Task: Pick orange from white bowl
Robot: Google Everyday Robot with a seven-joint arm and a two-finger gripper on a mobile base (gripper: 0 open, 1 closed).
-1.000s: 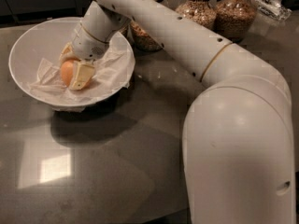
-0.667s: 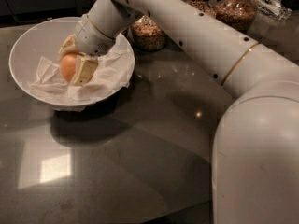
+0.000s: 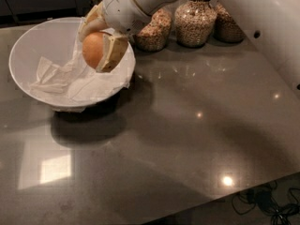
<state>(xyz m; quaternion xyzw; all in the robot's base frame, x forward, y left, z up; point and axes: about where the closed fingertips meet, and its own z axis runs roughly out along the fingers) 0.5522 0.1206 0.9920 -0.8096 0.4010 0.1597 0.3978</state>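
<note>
The orange [image 3: 93, 49] is held between the two pale fingers of my gripper [image 3: 96, 45], which is shut on it. The fruit hangs above the right half of the white bowl [image 3: 28, 46], clear of the crumpled white paper [image 3: 65, 81] that lines it. One finger [image 3: 112, 54] shows on the fruit's right side, the other behind its upper left. My white arm reaches in from the top right.
Three glass jars of grain [image 3: 194, 20] stand behind the bowl at the back of the dark grey countertop [image 3: 187, 135]. The counter's front edge runs along the bottom right, with cables [image 3: 267, 203] on the floor below it.
The gripper has lifted the orange up out of the bowl's paper lining and moved it to the right. The arm has shifted, so it fills less of the picture.
</note>
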